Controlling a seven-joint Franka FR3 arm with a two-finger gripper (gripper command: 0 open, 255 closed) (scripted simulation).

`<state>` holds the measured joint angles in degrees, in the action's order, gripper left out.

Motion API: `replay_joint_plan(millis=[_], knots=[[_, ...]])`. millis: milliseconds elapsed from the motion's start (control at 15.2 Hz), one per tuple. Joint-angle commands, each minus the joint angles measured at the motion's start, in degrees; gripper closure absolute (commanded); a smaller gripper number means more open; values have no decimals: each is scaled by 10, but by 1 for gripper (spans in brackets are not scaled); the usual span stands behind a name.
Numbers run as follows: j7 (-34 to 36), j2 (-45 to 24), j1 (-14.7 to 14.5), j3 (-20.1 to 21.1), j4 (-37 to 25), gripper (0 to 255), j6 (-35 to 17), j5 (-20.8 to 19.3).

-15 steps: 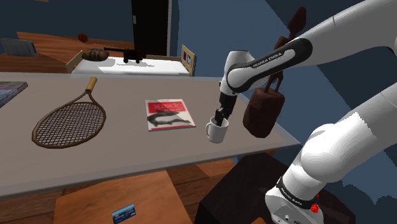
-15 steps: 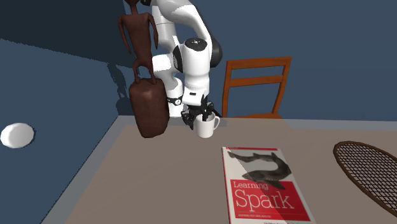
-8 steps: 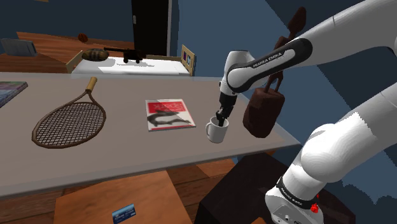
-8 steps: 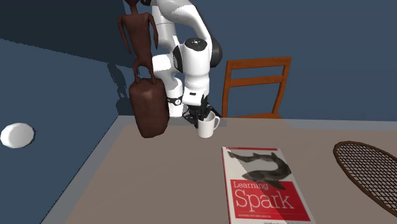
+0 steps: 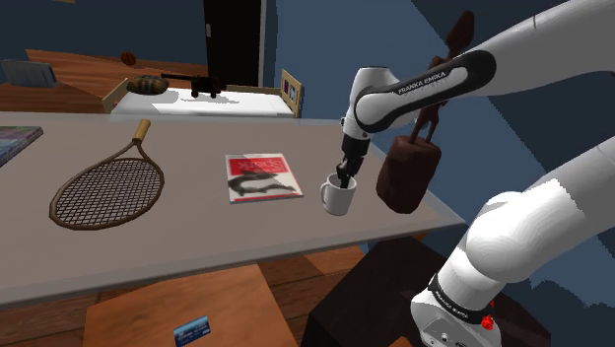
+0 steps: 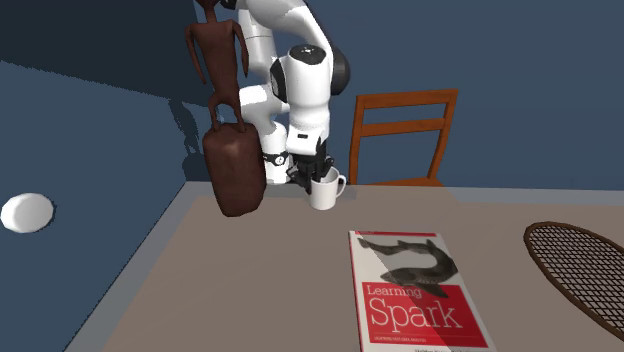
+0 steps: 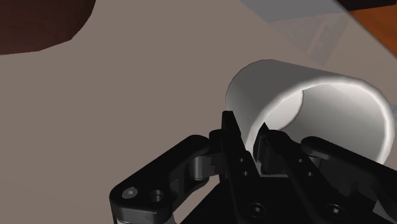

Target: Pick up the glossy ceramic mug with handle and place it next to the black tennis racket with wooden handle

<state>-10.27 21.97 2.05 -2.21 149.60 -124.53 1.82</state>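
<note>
The white mug (image 5: pixel 337 196) hangs just above the grey table (image 5: pixel 197 242), near its edge at the shoulder view's right. My black gripper (image 5: pixel 342 180) comes down from above and is shut on the mug's rim. In the wrist view one of the fingers (image 7: pixel 234 137) is outside the mug (image 7: pixel 305 102) wall and the other is inside, and they clasp it. From the second exterior view the mug (image 6: pixel 322 190) shows its handle on the right, under the gripper (image 6: pixel 312 178). The black racket (image 5: pixel 108 187) with a wooden handle lies far off at the shoulder view's left.
A red and white book (image 5: pixel 261 177) lies between mug and racket. A tall brown figurine (image 5: pixel 406 173) stands close beside the mug at the table's end. A wooden chair (image 6: pixel 400 135) stands behind the table. Another book (image 5: pixel 15 143) lies at the far left edge.
The fingers have shut on the mug's rim. The arm has then risen a little and the mug has come up with it, shifting slightly toward the shoulder view's right.
</note>
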Motion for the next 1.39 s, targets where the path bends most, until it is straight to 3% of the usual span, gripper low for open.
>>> replay_joint_plan(millis=[0,1320], knots=[[1,8,0,0,-9,255,18,-1],[8,63,1,2,-124,255,187,-4]])
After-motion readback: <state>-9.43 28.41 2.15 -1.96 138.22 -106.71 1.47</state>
